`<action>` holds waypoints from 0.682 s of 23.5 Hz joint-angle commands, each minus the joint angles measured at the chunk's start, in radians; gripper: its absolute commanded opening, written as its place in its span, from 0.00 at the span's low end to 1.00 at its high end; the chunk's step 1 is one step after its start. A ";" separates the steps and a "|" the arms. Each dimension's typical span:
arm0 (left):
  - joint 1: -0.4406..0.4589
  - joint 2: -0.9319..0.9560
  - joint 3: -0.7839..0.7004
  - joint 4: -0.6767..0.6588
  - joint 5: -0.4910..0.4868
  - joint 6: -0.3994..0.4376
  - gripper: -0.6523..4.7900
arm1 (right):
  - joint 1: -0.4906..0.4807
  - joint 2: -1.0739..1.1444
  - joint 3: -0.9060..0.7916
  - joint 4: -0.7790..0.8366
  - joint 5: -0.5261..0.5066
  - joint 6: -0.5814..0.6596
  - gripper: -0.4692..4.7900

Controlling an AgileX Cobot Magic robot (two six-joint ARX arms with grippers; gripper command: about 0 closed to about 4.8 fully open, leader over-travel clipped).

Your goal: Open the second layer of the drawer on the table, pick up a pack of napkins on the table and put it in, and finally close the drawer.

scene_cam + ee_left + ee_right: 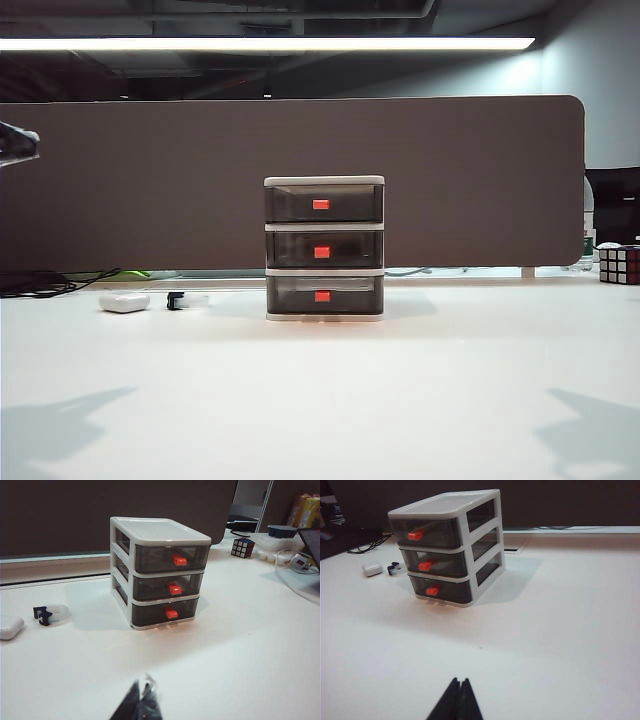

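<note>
Both the left gripper (142, 700) and right gripper (458, 697) sit pressed together low in frame, far from the drawer (324, 248); all tiers shut, a clear-wrapped pack in the left gripper, insertion risks unverified.

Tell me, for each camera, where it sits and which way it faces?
Exterior view: low at the table's front edge, facing the drawer head-on; no arm clearly in view.
Left wrist view: on the left arm, facing the drawer's front and one side; left gripper nearly shut on a clear-wrapped pack.
Right wrist view: on the right arm, facing its front and other side; right gripper shut.
All share the drawer.
</note>
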 commanded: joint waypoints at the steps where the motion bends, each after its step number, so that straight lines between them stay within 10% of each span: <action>1: 0.011 0.003 0.005 -0.005 0.000 0.039 0.11 | -0.004 -0.002 -0.006 0.028 0.017 -0.040 0.08; 16: 0.483 0.002 0.006 0.021 0.212 0.042 0.11 | -0.211 -0.002 -0.006 0.053 0.028 -0.066 0.08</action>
